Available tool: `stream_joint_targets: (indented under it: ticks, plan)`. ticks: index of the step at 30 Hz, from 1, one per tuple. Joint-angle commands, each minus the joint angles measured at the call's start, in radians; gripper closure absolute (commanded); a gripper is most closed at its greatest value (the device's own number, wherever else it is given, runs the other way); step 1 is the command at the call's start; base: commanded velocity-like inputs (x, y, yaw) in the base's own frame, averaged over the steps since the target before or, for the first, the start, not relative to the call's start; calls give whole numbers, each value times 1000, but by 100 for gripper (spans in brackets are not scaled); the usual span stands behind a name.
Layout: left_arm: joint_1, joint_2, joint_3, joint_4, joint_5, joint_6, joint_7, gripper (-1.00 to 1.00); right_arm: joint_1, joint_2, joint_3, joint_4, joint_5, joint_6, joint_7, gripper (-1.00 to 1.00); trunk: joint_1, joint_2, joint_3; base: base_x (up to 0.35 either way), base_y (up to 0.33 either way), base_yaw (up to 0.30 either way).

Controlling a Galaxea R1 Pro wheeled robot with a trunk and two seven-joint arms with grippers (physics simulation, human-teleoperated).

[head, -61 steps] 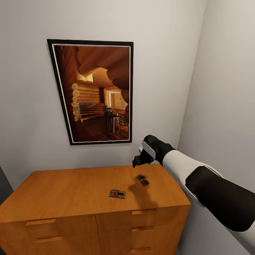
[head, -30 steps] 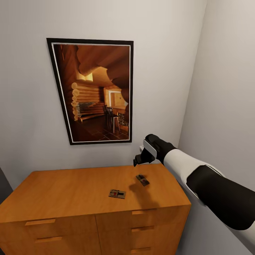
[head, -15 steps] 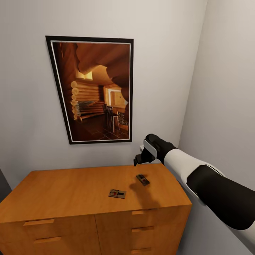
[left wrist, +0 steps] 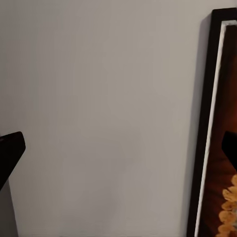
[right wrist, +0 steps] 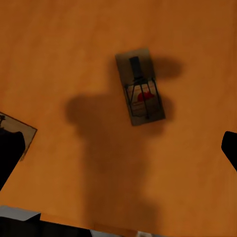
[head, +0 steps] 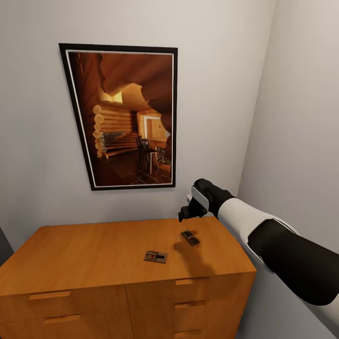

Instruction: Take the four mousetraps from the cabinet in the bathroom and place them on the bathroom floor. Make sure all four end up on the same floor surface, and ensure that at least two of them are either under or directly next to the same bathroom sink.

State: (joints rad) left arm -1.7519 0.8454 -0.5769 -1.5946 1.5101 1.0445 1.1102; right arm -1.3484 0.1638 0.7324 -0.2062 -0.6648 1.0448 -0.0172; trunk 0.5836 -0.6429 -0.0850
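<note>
On the left of my head view I have the grey wall point(head: 33, 141) and the dark-framed log-cabin picture point(head: 125, 117) hanging on it. My left wrist camera looks at that same wall, with the picture's frame edge point(left wrist: 210, 123) at one side; the two dark fingertips point(left wrist: 10, 150) of the left pincer point(left wrist: 121, 153) sit at opposite borders of that view, spread wide, nothing between them.

Below the picture stands the cabinet point(head: 94, 254), its orange-brown top flat and its drawer fronts with slim bar handles point(head: 49, 295) facing me. Two mousetraps lie on that top, right of its middle. The nearer mousetrap point(head: 156, 257) lies closer to the front edge. The farther mousetrap point(head: 189, 238) lies up and to the right of it, apart from it, turned at an angle.

Further right, my right arm reaches in from the lower right corner, and the right pincer point(head: 187, 214) hangs above the farther mousetrap, clear of the cabinet top, casting a shadow beside it. Through the right wrist camera I see that mousetrap point(right wrist: 140, 87) lying flat between the released fingers, with a red spot under its wire parts; the other mousetrap point(right wrist: 19, 132) shows at that view's edge. The right pincer grips nothing.
</note>
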Motion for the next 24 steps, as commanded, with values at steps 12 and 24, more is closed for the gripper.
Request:
stream_joint_targets:
  ticks: [12, 24]
  plan:
    - [-3, 0, -4, -1, 8, 3, 11, -100, -2, -1, 7, 6, -6, 2, -4, -100, 47, -86, -40, 0, 0, 0]
    - [-3, 1, -4, -1, 8, 3, 11, -100, -22, -1, 6, 5, -6, 2, -6, -100, 93, -170, -77, 0, 0, 0]
